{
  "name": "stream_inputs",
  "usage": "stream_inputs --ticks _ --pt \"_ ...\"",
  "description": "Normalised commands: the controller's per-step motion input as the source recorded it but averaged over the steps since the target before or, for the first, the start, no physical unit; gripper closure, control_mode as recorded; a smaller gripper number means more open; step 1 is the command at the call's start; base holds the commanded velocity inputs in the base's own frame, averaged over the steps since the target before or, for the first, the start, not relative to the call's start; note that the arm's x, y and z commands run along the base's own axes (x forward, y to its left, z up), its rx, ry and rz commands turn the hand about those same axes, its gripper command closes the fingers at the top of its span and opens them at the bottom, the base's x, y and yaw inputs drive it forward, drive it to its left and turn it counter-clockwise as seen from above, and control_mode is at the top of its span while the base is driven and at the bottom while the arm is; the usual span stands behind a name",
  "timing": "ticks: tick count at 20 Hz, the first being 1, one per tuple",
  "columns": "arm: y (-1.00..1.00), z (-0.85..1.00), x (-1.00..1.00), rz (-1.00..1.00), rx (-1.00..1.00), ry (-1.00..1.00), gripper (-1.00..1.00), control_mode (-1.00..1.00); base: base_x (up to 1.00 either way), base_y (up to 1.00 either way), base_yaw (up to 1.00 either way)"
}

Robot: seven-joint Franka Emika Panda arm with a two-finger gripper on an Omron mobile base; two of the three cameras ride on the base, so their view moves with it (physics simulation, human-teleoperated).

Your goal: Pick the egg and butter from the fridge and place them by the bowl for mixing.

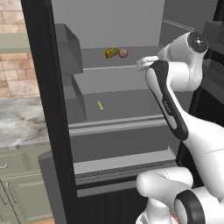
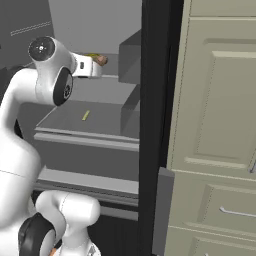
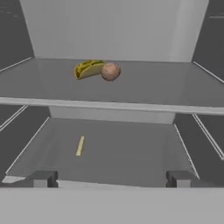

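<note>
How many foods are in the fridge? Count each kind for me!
Egg: 1, brownish, on the upper shelf
Taco-like folded food: 1, yellow-green, right beside the egg
Butter: 1, thin pale-yellow stick, on the lower shelf
Total: 3 foods in the fridge

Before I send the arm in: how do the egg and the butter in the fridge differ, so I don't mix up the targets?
The egg is a round brownish-tan ball; the butter is a thin pale-yellow stick. The egg sits on the upper shelf, right beside a yellow-green folded food item; the butter lies flat and alone on the shelf below. Both are small and rest untouched inside the fridge.
</note>
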Motion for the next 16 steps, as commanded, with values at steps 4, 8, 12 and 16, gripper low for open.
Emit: stream_inputs --ticks 4,8,12,16 --pt "0.03 0.12 0.65 -0.04 0.00 -0.12 -1.00 -1.00 0.00 0.00 0.00" --pt "0.00 0.00 0.93 -0.08 0.00 0.00 -1.00 -1.00 0.00 0.00 0.00" --pt "0.09 0.05 0.97 -0.05 0.01 0.00 -1.00 -1.00 0.00 0.00 0.00" --pt "0.34 0.01 0.87 -0.01 0.04 0.00 -1.00 -1.00 0.00 0.00 0.00"
